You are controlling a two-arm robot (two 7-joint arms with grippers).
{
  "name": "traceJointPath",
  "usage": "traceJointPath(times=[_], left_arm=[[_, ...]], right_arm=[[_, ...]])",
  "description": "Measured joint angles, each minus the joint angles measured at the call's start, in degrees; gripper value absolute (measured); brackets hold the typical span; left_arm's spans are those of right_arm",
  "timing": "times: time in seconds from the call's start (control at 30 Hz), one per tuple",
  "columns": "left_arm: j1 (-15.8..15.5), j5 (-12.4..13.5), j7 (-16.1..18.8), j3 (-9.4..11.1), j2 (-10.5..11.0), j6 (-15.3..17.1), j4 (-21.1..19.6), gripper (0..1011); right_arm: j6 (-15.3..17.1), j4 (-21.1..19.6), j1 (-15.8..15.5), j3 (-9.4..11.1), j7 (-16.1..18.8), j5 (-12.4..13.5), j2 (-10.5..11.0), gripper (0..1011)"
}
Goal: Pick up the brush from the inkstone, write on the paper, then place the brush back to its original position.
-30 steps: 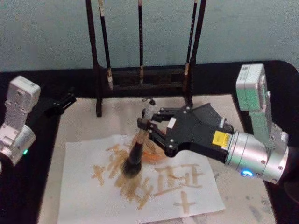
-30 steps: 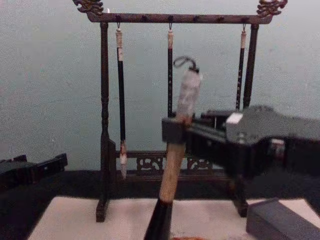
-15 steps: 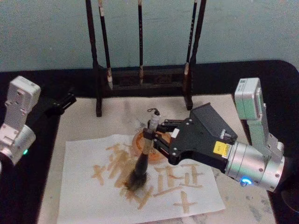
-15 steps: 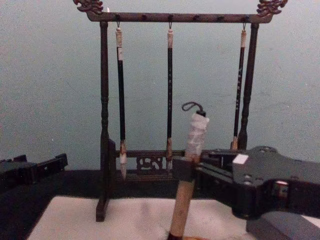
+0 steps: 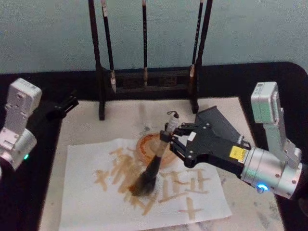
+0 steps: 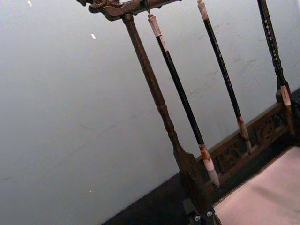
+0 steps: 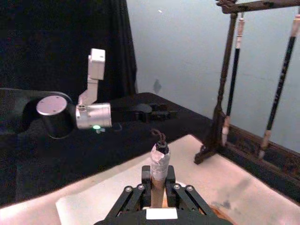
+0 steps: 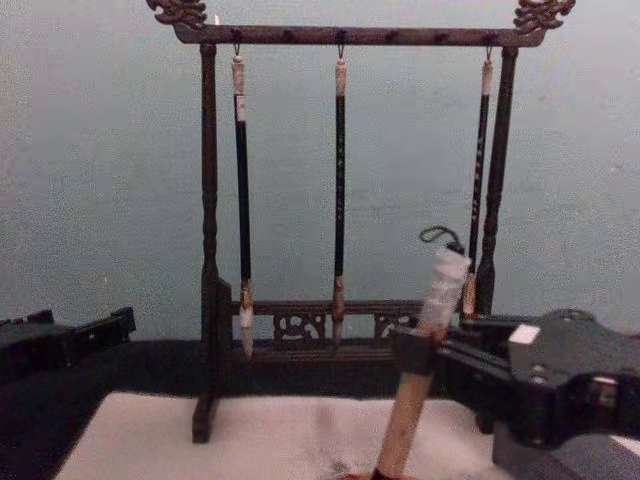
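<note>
Head view: right claw [image 5: 167,138] tight around brush [image 5: 153,167], bristles on paper [image 5: 86,207].

Whitish paper [image 5: 82,207], tan-orange strokes; brush [image 5: 155,162] tan shaft, black lower, grey-brown bristles; 3 hanging brushes [image 8: 340,180] black.

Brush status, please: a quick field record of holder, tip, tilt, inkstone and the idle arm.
holder: right gripper, shut on the brush at its tan shaft
tip: bristles appear to touch the paper, on the brown strokes
tilt: cap leans to the robot's right
inkstone: behind the right gripper, brush not on it
left gripper: parked far left, off the paper
</note>
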Motion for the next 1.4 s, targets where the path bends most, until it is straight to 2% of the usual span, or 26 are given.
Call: traceJointPath(times=[0.5,0.87,1.17,1.4], left_arm=[[0.00,0.00,0.00,0.00,0.00,0.00,0.00,1002],[0.00,0.00,0.00,0.00,0.00,0.00,0.00,1002],[0.00,0.00,0.00,0.00,0.00,0.00,0.00,1000],[0.00,0.00,0.00,0.00,0.00,0.00,0.00,1002]], right_arm=[[-0.73,-1.46,-3.30,3.89,-1.43,-0.23,1.73,179],[-1.06,-3.79,-5.30,6.14,-0.93,1.00,2.83,178],[-1.50,-5.93,-5.90,6.28,0.40,2.28,3.22,179],[-1.75,-7.26,-5.09,4.41,1.48,2.62,2.63,179]])
